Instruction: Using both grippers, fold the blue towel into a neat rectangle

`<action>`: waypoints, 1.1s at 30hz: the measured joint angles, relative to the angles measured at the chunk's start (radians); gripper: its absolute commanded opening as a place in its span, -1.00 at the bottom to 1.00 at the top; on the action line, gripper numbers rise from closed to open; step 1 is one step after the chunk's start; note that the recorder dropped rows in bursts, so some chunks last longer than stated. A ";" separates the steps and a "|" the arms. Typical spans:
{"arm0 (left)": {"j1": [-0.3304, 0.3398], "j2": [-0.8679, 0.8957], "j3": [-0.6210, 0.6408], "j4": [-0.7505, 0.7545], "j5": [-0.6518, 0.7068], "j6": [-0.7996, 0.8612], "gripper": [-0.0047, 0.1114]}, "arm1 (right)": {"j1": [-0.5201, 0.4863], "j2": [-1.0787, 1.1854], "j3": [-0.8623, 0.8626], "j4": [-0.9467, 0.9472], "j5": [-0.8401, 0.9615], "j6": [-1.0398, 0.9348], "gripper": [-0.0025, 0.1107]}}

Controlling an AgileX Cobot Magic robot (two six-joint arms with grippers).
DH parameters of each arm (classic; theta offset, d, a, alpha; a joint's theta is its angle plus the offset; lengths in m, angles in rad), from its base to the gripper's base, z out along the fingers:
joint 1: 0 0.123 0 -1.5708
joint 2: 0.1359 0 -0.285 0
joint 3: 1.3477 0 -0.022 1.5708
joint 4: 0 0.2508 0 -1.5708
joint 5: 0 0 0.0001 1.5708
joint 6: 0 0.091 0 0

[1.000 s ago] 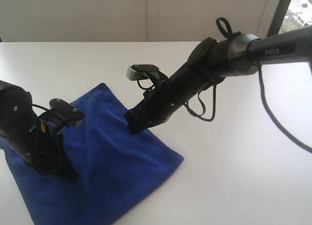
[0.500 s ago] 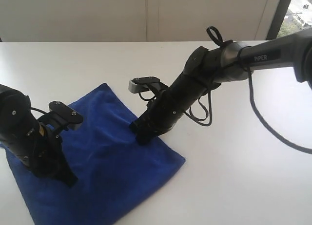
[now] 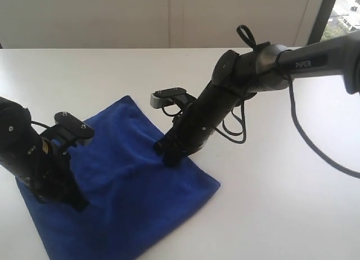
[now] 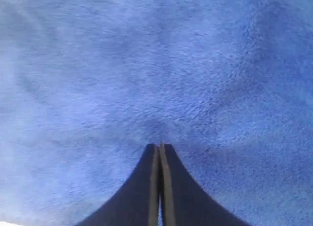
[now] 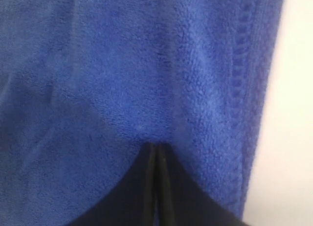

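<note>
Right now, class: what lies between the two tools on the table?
Only a bare stretch of the blue towel runs between the left tool and the right tool; the exterior view shows it.

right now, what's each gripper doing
left gripper: shut, tip on the towel, nothing seen between jaws
right gripper: shut, tip on the towel near its edge

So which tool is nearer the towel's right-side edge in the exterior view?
Right. The right tool presses the blue towel just inside that edge; the left tool presses near the opposite side.
</note>
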 measured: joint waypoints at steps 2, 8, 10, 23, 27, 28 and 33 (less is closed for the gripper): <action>0.000 -0.042 0.000 0.000 -0.009 0.002 -0.92 | 0.000 -0.007 0.004 0.006 0.000 -0.028 -0.96; 0.000 -0.202 0.000 -0.017 0.043 0.000 -0.92 | 0.000 -0.035 0.004 0.121 -0.013 -0.133 -0.96; 0.000 -0.238 0.013 -0.019 0.072 -0.007 -0.92 | 0.000 -0.032 -0.015 0.144 -0.023 -0.144 -0.96; 0.000 -0.276 0.250 -0.038 0.033 -0.097 -0.92 | 0.000 0.131 -0.197 0.134 -0.060 -0.089 -0.96; 0.000 -0.276 0.260 -0.041 -0.001 -0.099 -0.92 | 0.005 0.107 -0.219 -0.203 -0.080 0.254 -0.96; 0.000 -0.276 0.260 -0.041 -0.005 -0.099 -0.92 | 0.005 0.103 -0.221 -0.276 -0.072 0.322 -0.96; 0.000 -0.276 0.262 -0.043 -0.011 -0.099 -0.92 | 0.001 0.087 -0.231 -0.585 0.025 0.550 -0.96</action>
